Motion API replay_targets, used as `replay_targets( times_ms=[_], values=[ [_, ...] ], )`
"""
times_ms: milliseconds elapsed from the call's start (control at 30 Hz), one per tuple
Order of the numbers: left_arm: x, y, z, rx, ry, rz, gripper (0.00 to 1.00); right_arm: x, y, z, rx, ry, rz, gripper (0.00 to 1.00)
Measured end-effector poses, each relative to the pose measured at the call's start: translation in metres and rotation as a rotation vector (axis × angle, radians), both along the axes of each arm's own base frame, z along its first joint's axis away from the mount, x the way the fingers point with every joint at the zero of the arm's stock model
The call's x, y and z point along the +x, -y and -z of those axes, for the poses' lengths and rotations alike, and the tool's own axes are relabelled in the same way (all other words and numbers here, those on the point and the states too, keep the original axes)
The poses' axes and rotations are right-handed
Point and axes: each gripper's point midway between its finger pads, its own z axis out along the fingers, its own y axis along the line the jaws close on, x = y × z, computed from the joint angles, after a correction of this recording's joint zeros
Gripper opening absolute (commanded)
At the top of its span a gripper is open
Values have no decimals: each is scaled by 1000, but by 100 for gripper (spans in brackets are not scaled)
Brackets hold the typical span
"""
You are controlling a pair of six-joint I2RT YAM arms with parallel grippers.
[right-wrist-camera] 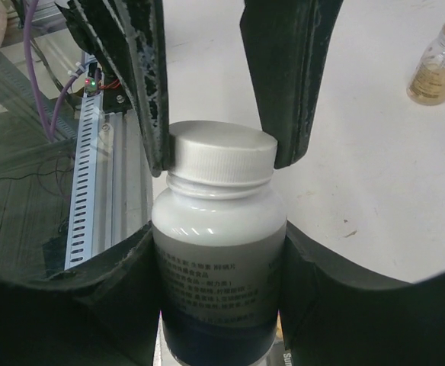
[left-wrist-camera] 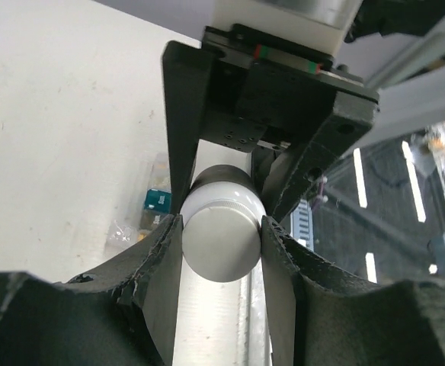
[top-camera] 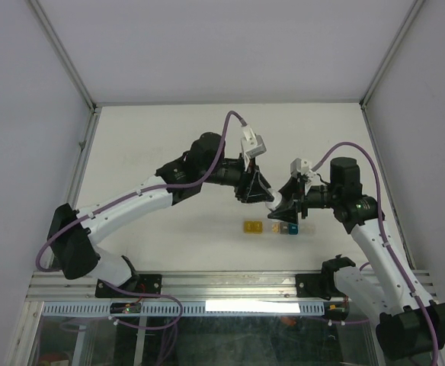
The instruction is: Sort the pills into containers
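Observation:
A white pill bottle [right-wrist-camera: 219, 252] with a dark printed label hangs over the table's near middle. My right gripper [right-wrist-camera: 219, 259] is shut on the bottle's body. Its white screw cap [left-wrist-camera: 221, 229] sits between the fingers of my left gripper [left-wrist-camera: 222, 232], which is shut on it from the other side. In the top view the left gripper [top-camera: 259, 192] and right gripper [top-camera: 281, 207] meet just behind the containers [top-camera: 270, 228], a short strip of yellow, clear and teal boxes lying on the table. The teal box [left-wrist-camera: 158, 200] shows past the cap. Pale yellow pills are in view in the clear box.
A small amber bottle [right-wrist-camera: 436, 65] stands on the white table beyond the grip. The metal rail [top-camera: 230, 286] with the arm bases runs along the near edge. White walls enclose the table [top-camera: 169, 145] on the left, back and right.

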Motion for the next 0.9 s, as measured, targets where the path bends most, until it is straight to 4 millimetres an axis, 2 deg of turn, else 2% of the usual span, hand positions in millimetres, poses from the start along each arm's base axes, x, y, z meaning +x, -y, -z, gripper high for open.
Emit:
replay_targets(
  times_ms=[167,300,433,633,733,900],
  values=[
    [5,3,1,-19,-109,-198,17,5,2,3,-18,4,28,0],
    [8,6,1,-21,-150,-287,16,7,3,3,-23,12,40,0],
    [17,10,5,9,-195,-370,9,14,6,7,-50,20,82,0],
    [31,15,12,83,-247,-511,10,29,14,14,-104,35,167,0],
    [36,18,15,118,-243,-567,18,32,16,16,-118,32,191,0],
    [38,19,17,134,-237,-599,43,33,17,18,-125,19,203,0]
  ],
)
